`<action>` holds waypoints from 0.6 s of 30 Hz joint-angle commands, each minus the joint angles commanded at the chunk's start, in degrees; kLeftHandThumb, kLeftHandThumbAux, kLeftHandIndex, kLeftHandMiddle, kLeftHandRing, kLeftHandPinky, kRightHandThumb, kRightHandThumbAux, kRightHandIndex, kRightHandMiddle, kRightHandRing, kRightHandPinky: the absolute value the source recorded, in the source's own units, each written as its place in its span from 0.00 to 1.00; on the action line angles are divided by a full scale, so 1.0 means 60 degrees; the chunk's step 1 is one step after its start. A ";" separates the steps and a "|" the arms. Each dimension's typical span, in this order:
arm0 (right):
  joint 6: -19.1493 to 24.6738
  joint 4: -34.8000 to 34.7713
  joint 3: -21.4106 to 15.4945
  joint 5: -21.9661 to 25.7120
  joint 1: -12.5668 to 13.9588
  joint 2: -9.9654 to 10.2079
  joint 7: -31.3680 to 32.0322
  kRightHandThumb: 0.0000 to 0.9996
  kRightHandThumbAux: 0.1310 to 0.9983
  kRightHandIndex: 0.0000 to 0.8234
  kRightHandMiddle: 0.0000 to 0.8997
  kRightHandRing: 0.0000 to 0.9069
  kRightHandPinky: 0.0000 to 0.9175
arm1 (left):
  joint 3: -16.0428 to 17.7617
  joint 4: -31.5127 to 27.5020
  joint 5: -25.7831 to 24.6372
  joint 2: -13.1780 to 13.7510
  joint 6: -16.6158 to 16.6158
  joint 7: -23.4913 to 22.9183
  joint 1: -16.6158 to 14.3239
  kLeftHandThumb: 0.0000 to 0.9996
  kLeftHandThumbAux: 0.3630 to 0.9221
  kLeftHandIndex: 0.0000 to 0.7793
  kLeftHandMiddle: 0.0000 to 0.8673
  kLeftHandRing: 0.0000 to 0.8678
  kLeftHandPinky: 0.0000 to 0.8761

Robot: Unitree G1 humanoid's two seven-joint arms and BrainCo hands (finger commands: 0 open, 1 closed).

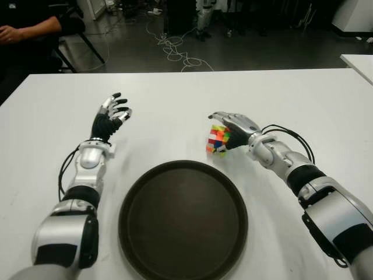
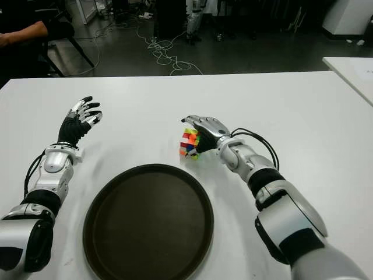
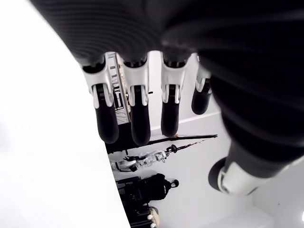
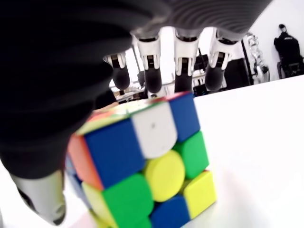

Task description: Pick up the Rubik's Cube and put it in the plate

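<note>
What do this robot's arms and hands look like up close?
Both arms are silver-grey shells with black jointed bands. Black cables loop outside each forearm. The left hand and right hand have black ribbed palms. Their slim fingers have white and silver knuckle pieces and black rubbery tips. No markings show.

you get even overhead light: the white table (image 1: 175,93) glows bright, almost blown out at 12 o'clock. shadows stay soft. the floor (image 1: 233,46) beyond is dim. both wrist views blur close up.
</note>
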 joint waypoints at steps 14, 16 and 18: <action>0.0092 0.0130 -0.0010 0.0101 0.0009 0.0192 0.0669 0.00 0.69 0.11 0.15 0.21 0.25 | 0.0007 0.0010 0.0008 0.0017 -0.0084 -0.0030 0.0005 0.21 0.56 0.15 0.24 0.26 0.30; 0.0120 0.0150 -0.0010 0.0116 -0.0013 0.0203 0.0892 0.00 0.69 0.11 0.16 0.21 0.25 | 0.0002 0.0010 0.0016 0.0020 -0.0063 -0.0015 0.0004 0.21 0.57 0.15 0.24 0.25 0.29; 0.0170 0.0171 0.0004 0.0113 -0.0031 0.0224 0.1104 0.00 0.71 0.12 0.16 0.21 0.26 | 0.0002 0.0010 0.0018 0.0020 -0.0041 -0.0006 0.0001 0.21 0.57 0.14 0.24 0.25 0.30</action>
